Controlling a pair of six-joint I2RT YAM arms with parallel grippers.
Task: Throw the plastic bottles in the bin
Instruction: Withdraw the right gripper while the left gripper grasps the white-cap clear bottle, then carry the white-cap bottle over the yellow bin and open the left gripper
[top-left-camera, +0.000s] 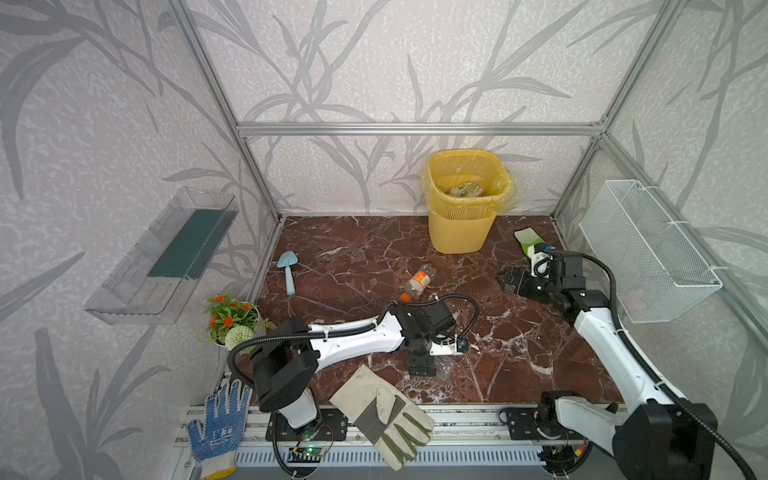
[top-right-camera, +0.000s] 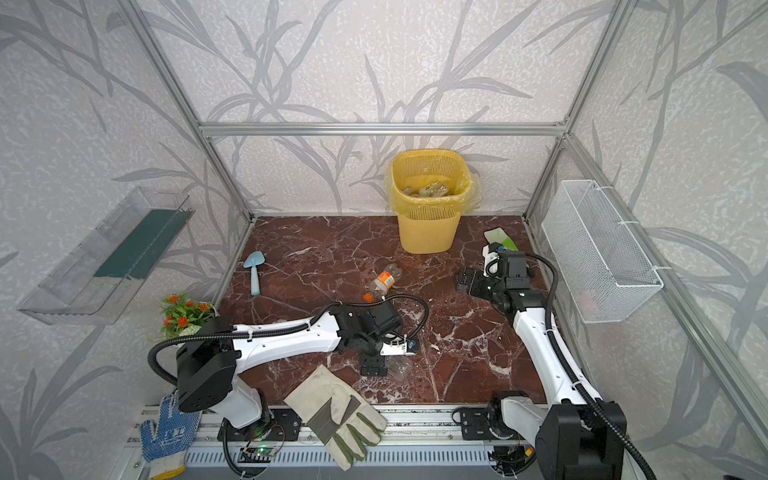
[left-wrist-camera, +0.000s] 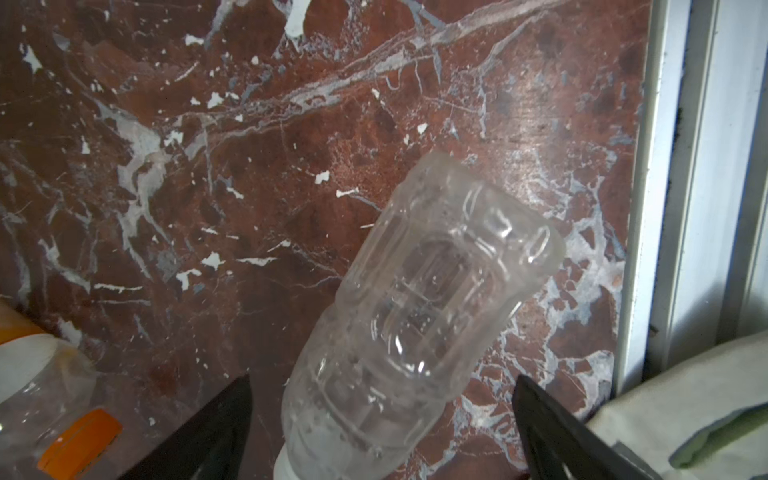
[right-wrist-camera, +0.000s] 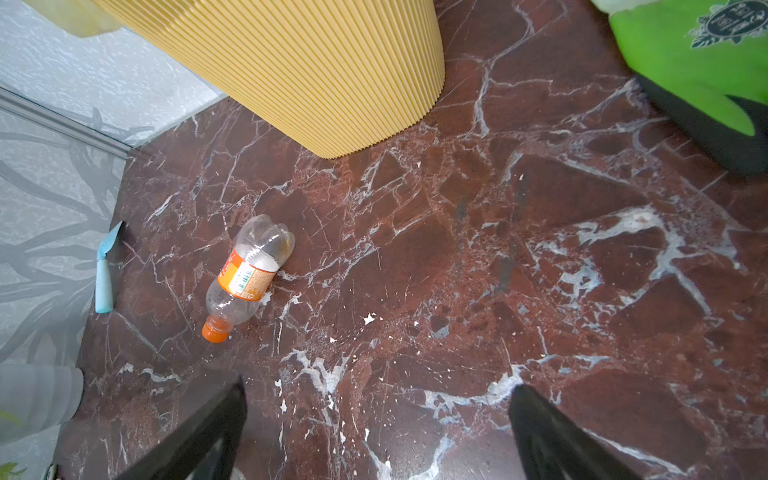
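A clear plastic bottle (left-wrist-camera: 419, 316) with a white cap lies on the marble floor near the front edge, and both top views show it (top-left-camera: 445, 368) (top-right-camera: 401, 368). My left gripper (left-wrist-camera: 382, 378) (top-left-camera: 422, 365) is open around it, with a gap on each side. A second bottle (top-left-camera: 419, 282) (right-wrist-camera: 249, 274), with an orange cap and label, lies mid-floor. The yellow bin (top-left-camera: 465, 224) (top-right-camera: 428, 228) stands at the back with several bottles (top-left-camera: 465, 190) inside. My right gripper (right-wrist-camera: 378, 384) (top-left-camera: 509, 280) hangs open and empty over bare floor, right of the orange-capped bottle.
A blue trowel (top-left-camera: 286, 270) lies at the left and a potted plant (top-left-camera: 230, 318) stands in the front-left corner. A grey work glove (top-left-camera: 382, 411) and a blue dotted glove (top-left-camera: 216, 428) lie at the front. A green bag (top-left-camera: 528, 241) is at the back right. A wire basket (top-left-camera: 648, 249) and a clear tray (top-left-camera: 166, 257) hang on the side walls.
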